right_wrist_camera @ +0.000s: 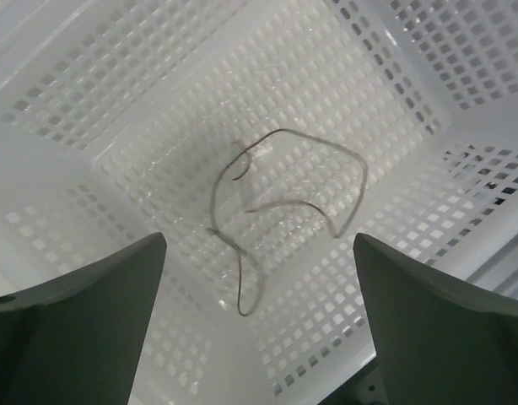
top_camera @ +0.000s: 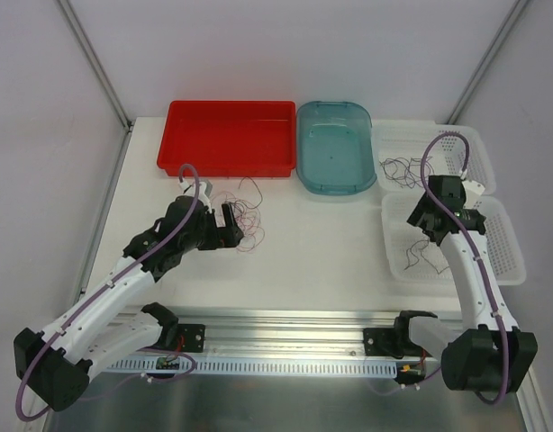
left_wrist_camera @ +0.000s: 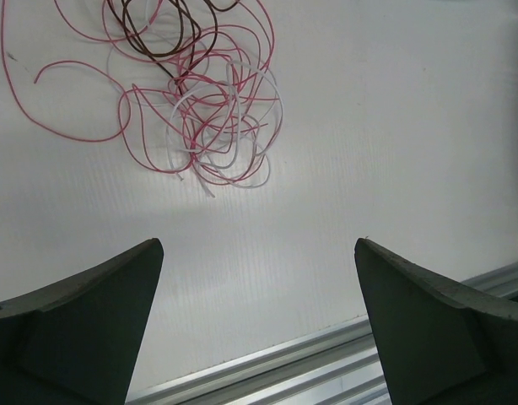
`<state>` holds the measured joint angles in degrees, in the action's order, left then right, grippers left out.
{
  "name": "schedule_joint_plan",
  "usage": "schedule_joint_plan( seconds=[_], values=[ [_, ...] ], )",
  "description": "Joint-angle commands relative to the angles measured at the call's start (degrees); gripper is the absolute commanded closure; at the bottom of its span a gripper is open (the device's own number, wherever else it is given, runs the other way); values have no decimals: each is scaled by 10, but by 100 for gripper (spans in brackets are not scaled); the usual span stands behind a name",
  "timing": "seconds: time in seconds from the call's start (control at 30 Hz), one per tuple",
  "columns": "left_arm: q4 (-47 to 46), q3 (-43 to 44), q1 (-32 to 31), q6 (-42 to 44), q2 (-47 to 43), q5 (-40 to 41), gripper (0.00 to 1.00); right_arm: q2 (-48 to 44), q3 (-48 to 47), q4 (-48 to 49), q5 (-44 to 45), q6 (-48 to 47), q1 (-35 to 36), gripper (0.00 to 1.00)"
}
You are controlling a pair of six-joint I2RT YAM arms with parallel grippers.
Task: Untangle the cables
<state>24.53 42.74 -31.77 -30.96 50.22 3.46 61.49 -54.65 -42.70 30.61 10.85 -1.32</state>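
Note:
A tangle of thin pink-red, white and dark brown cables lies on the white table just right of my left gripper. In the left wrist view the tangle is ahead of the gripper, apart from it. That gripper is open and empty. My right gripper hovers over the near white basket, open and empty. In the right wrist view a single dark cable is falling towards the basket floor below the fingers.
A red tray and a blue tub stand at the back. A second white basket at the back right holds several dark strands. An aluminium rail runs along the near edge.

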Motion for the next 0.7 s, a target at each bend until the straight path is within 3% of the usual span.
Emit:
schedule_joint_plan(
  seconds=[0.0, 0.27, 0.53, 0.67],
  values=[
    [20, 8, 7, 10, 7, 2, 1, -31, -24, -1, -49, 48, -2, 3],
    [4, 46, 7, -9, 117, 27, 1, -113, -41, 29, -208, -28, 68, 3],
    [-41, 112, 10, -21, 232, 63, 4, -161, 7, 60, -257, -39, 214, 1],
    [-57, 162, 11, -25, 339, 71, 7, -164, 31, 98, -267, -35, 276, 1]
  ],
)
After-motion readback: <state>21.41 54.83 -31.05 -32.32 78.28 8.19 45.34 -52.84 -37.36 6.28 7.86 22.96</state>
